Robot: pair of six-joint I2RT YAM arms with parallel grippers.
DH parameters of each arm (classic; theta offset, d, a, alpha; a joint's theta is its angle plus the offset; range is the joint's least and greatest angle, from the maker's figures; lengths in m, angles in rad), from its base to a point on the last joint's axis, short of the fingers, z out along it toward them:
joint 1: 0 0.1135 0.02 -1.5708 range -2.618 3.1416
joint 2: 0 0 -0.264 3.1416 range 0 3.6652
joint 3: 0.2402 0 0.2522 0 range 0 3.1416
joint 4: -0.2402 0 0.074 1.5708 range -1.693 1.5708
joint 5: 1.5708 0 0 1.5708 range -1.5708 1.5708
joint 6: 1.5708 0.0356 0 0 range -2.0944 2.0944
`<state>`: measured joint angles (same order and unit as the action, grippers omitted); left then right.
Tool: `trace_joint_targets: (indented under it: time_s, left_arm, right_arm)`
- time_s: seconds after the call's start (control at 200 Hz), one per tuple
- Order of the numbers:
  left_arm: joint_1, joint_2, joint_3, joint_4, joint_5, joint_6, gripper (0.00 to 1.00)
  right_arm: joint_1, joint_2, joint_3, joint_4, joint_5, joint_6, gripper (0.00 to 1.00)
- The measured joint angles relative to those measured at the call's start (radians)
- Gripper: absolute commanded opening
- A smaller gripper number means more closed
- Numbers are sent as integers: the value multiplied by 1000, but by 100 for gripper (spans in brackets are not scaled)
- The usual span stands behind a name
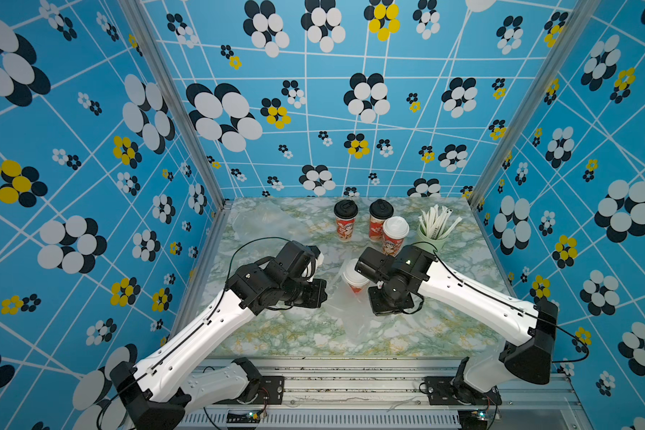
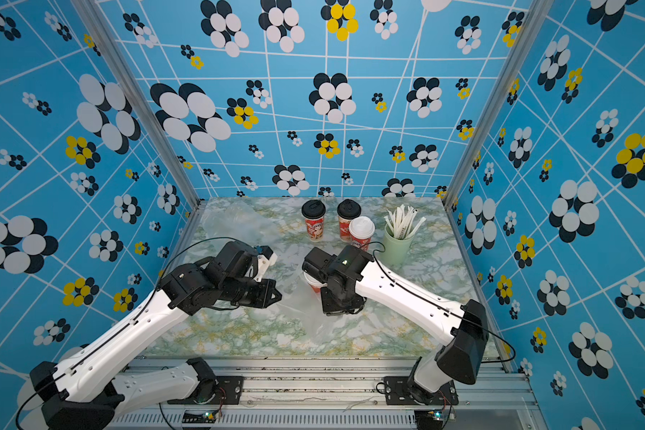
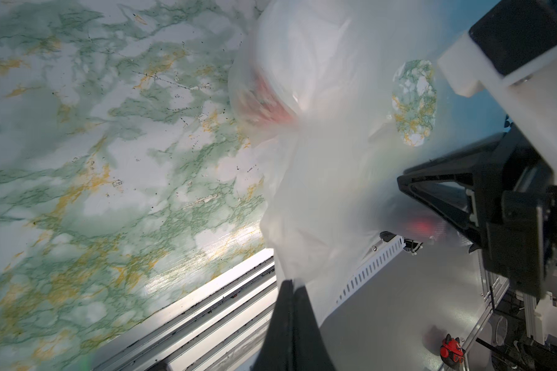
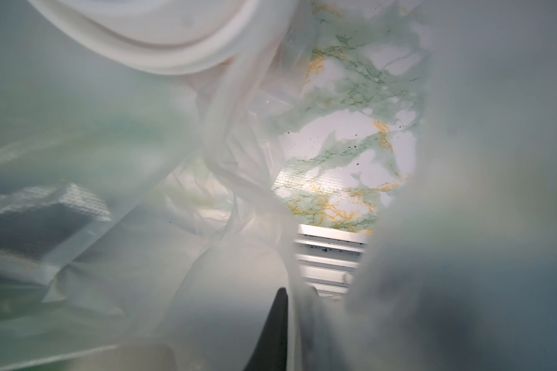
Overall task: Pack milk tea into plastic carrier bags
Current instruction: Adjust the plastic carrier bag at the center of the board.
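Green-and-gold marble-print tabletop (image 1: 444, 327) is sitting inside blue flower-print walls (image 1: 313, 111). Left gripper (image 3: 290, 286) is pinching the carrier bag (image 1: 347, 320) mid-table. One white-lidded cup (image 1: 354, 277) is standing inside the bag. Right gripper (image 4: 291, 294) is wrapped in film, jaws slightly open. Three cups (image 1: 380, 219) are standing near the back edge.

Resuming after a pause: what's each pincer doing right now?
Left pincer: closed on the bag.
Right pincer: slightly open; bag covers it.
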<state>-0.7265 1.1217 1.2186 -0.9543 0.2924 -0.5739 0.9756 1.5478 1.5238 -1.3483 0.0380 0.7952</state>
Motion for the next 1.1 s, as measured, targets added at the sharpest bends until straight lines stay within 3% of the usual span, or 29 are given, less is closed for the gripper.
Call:
trace_joint_targets:
  time_s: [0.08, 0.27, 0.605, 0.805, 1.1]
  left_arm:
    - [1, -3, -3, 29, 47, -11, 25]
    - [1, -20, -16, 78, 129, -21, 26]
    - [1, -21, -21, 98, 172, -44, 11]
    - [1, -21, -21, 124, 180, -47, 1]
    - [1, -21, -21, 150, 188, -47, 1]
  right_arm:
    - [0, -11, -2, 23, -19, 5, 39]
    - [0, -27, 45, 24, -24, 5, 48]
    - [-44, -72, 242, 1, 32, -30, 52]
    - [-134, -74, 316, -6, 69, -90, 53]
    - [-344, -72, 303, 69, 101, -195, 58]
